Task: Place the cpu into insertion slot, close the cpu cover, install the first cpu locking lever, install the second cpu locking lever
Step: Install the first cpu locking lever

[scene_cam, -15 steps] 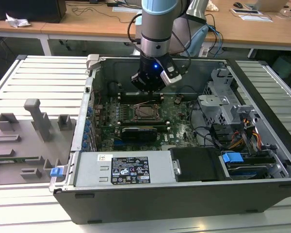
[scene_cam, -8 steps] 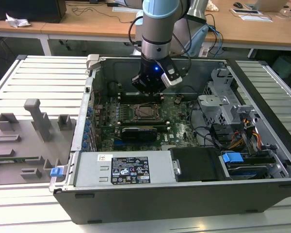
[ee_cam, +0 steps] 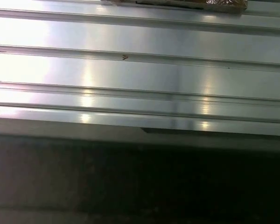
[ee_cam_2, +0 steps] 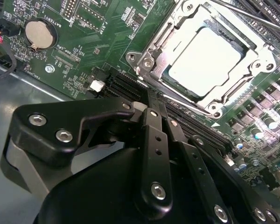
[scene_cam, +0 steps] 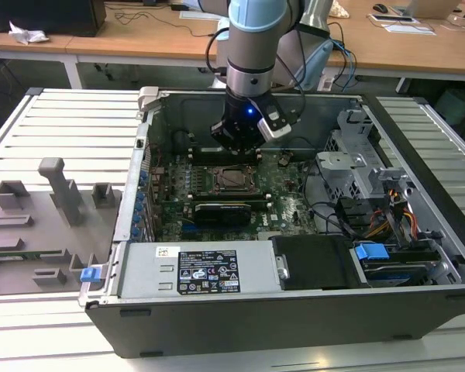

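One arm hangs over the open computer case [scene_cam: 294, 232] in the exterior view, its end effector [scene_cam: 236, 147] just above the motherboard, beside the insertion slot [scene_cam: 231, 178]. In the second wrist view the end effector's [ee_cam_2: 151, 100] fingers [ee_cam_2: 155, 135] look clenched together, holding nothing, near the cpu [ee_cam_2: 205, 56] seated in the slot under the cpu cover [ee_cam_2: 154, 51]. In the first wrist view, ribbed worktop [ee_cam: 140, 70].
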Controlling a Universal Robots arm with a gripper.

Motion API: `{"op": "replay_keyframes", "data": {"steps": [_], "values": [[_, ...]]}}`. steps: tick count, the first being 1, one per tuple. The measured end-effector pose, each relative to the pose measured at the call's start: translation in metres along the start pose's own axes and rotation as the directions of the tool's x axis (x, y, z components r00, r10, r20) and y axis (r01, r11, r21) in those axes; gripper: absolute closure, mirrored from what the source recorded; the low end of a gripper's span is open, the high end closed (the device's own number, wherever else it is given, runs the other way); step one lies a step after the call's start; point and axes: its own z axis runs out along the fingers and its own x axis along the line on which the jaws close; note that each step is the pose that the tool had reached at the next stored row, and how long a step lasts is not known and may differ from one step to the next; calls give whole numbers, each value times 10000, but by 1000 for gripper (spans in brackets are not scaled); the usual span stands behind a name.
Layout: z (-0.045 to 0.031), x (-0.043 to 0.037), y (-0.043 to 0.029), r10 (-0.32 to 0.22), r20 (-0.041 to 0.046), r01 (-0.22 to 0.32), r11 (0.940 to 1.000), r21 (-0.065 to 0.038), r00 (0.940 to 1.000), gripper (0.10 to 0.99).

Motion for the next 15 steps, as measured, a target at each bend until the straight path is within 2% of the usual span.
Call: {"op": "replay_keyframes", "data": {"steps": [15], "values": [[0,-13,-12,2,-24,-2,10000,7,10000,980]]}}
